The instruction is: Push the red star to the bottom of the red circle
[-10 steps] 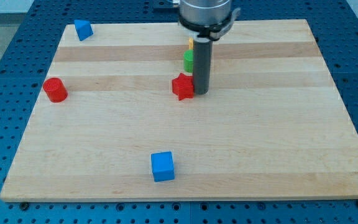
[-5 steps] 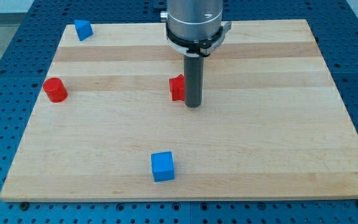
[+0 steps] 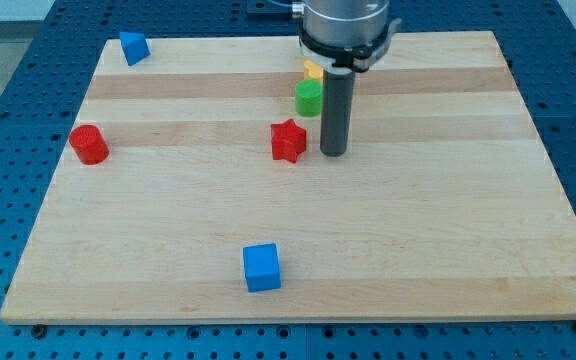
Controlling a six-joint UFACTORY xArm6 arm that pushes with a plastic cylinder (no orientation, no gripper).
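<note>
The red star lies near the middle of the wooden board. The red circle sits far off at the view's left edge of the board, at about the same height in the view. My tip rests on the board just to the right of the red star, with a small gap between them.
A green block and a yellow block behind it stand just above the red star, left of the rod. A blue cube lies near the bottom edge. A blue block sits at the top left corner.
The red star slid slightly left. My tip went left against it, hiding the green and yellow blocks, then moved back right and now stands apart from the star.
</note>
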